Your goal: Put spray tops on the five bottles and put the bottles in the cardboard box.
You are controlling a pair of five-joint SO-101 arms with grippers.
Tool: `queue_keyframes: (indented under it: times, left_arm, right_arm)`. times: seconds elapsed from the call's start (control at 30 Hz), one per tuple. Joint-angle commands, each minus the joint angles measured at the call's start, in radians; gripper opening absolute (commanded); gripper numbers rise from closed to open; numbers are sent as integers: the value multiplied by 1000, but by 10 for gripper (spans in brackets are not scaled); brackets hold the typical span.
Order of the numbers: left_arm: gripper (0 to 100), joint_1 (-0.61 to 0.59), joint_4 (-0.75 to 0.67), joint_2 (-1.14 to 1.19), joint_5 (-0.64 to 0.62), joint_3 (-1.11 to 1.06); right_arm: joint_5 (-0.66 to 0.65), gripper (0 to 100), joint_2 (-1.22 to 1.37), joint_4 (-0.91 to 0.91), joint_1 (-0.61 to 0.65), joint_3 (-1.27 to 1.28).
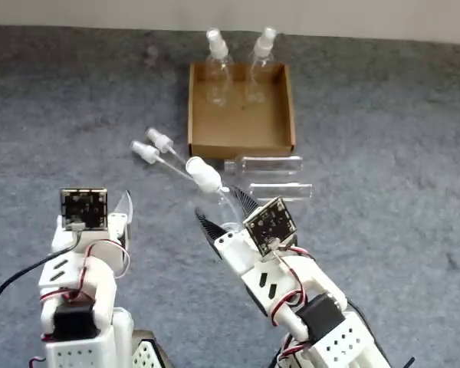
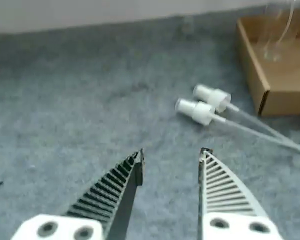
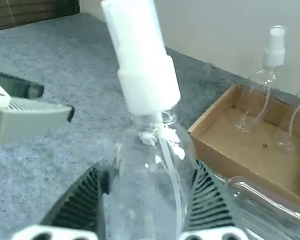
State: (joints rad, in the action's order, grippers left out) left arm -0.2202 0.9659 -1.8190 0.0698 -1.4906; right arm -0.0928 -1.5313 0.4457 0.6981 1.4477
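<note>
My right gripper (image 1: 227, 215) is shut on a clear bottle (image 3: 152, 185) held tilted near the table's middle, with a white spray top (image 3: 142, 55) sitting on its neck and its tube inside. My left gripper (image 2: 172, 155) hovers open over bare carpet with nothing between its fingers, left of that bottle (image 1: 224, 205). Two loose spray tops (image 2: 212, 96) (image 2: 195, 110) with long tubes lie ahead of it, beside the cardboard box (image 1: 284, 100). Two bottles with spray tops (image 1: 217, 73) (image 1: 258, 67) stand at the box's far side. Two bare bottles (image 1: 264, 164) (image 1: 280, 190) lie just in front of the box.
Grey carpet covers the table (image 1: 383, 230). The near half of the box floor (image 3: 240, 135) is bare. Open carpet stretches to the far left and the far right. The left gripper's fingers (image 3: 30, 120) show at the left edge of the right wrist view.
</note>
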Motion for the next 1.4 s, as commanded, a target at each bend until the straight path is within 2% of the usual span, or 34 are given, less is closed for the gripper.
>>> queue_keyframes:
  times: [0.0,0.1,0.27,0.4,0.53,1.37]
  left_arm:
    - [133,-10,-11,-7,8,-151]
    - [133,-13,-80,1,8,-206]
    - [131,-15,-68,1,6,-205]
    - [131,-15,103,1,6,-205]
    - [131,-15,396,-4,5,-205]
    - [131,-12,374,-1,3,-205]
  right_arm:
    - [9,4,-18,-12,-19,-7]
    - [9,4,-18,-12,-19,-5]
    - [15,4,-24,-2,-19,31]
    - [94,4,-24,-4,-21,58]
    - [94,4,-25,-2,-21,58]
    - [98,4,-25,-1,-21,65]
